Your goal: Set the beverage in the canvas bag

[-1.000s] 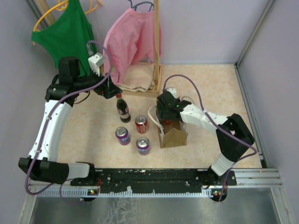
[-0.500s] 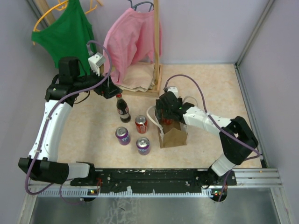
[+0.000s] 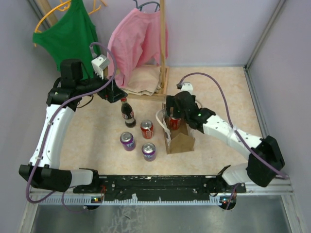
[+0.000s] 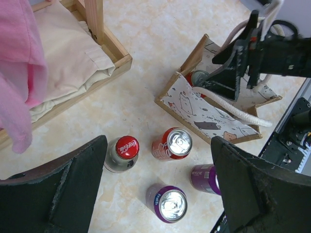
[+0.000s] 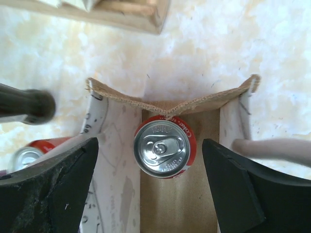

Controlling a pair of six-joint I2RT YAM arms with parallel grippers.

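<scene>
The canvas bag [image 3: 181,141] stands open on the floor, tan with pale printed panels [image 4: 204,114] and white loop handles. A red Coke can [image 5: 164,146] stands upright inside it at its far end, also seen from the top view [image 3: 174,122]. My right gripper [image 5: 155,191] hangs open above the bag, its fingers well clear of the can on both sides. My left gripper [image 4: 160,194] is open and empty, high above a Coke bottle [image 4: 121,153], a red can [image 4: 172,143] and two purple Fanta cans [image 4: 167,203].
A wooden rack base with beige cloth [image 3: 143,83] stands behind the bottle [image 3: 128,112]. A pink garment [image 3: 136,43] and a green top [image 3: 68,36] hang at the back. Walls close in at left, back and right.
My right gripper has risen and drawn back from the bag, leaving the red can inside. The left arm has not moved.
</scene>
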